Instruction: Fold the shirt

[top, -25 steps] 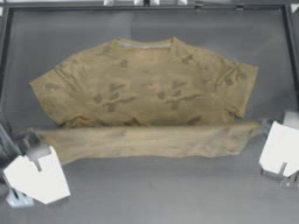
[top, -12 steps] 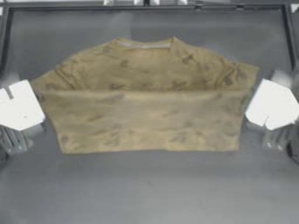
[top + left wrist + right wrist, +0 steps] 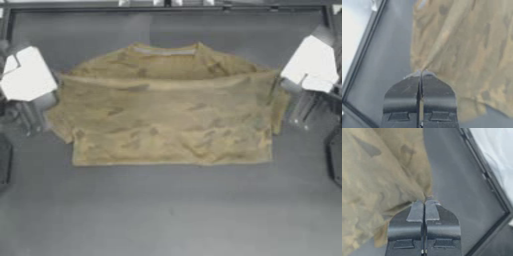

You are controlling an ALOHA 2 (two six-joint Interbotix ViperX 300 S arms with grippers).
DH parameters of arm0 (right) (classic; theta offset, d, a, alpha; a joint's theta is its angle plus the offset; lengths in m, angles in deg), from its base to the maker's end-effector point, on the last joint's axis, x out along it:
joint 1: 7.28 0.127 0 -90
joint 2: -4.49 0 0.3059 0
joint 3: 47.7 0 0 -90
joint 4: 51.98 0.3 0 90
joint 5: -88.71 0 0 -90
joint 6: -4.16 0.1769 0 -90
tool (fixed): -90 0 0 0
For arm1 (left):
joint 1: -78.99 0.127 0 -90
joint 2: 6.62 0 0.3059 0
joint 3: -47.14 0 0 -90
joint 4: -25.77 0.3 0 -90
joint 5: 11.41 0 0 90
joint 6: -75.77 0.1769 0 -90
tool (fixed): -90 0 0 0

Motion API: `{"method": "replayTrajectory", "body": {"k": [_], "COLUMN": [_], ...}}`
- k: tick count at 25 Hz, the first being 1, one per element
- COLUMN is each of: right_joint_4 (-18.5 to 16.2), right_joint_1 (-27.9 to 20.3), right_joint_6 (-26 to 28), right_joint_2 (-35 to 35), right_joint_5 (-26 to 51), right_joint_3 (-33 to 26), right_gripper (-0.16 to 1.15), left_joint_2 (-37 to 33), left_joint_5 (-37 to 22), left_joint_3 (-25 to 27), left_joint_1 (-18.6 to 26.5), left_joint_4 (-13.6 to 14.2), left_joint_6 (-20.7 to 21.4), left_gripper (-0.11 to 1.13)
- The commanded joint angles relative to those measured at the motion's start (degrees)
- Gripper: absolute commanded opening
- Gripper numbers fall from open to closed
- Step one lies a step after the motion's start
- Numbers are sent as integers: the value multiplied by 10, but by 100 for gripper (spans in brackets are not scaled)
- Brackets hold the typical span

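The tan shirt [image 3: 170,120] lies flat in the middle of the table, its lower half doubled over the upper half. The raised hem runs across just below the pale collar band [image 3: 165,51]. My left gripper [image 3: 59,80] is at the hem's left corner and my right gripper [image 3: 279,77] at its right corner. In the left wrist view the left gripper [image 3: 421,72] is shut, pinching a corner of the shirt [image 3: 469,45]. In the right wrist view the right gripper [image 3: 424,199] is likewise shut on a corner of the shirt [image 3: 378,170].
A metal frame rail [image 3: 167,7] borders the far side of the dark table [image 3: 167,210]. The table's side edges [image 3: 362,50] [image 3: 489,178] run close beside both grippers. Bare table surface stretches along the near side below the shirt.
Both grippers have carried the hem from the near side up over the shirt's body toward the collar. The fold now covers most of the chest.
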Motion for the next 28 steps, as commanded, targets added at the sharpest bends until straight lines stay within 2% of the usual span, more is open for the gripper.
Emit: {"method": "replayTrajectory", "body": {"k": [1,6,13,18,28], "right_joint_4": [4,16,11,-1,-28], "right_joint_1": [-54,-133,-227,-287,-374], "right_joint_6": [-9,-12,-14,-14,-10], "right_joint_2": [-10,-5,23,62,143], "right_joint_5": [-53,-125,-211,-278,-381], "right_joint_3": [9,30,53,56,53], "right_gripper": [8,8,8,8,8], "left_joint_2": [-8,4,49,91,137], "left_joint_5": [51,139,223,262,345], "left_joint_3": [5,26,42,44,58], "left_joint_1": [59,148,238,287,367], "left_joint_4": [2,-11,-29,-31,-27], "left_joint_6": [9,16,50,60,73], "left_gripper": [3,3,3,3,3]}}
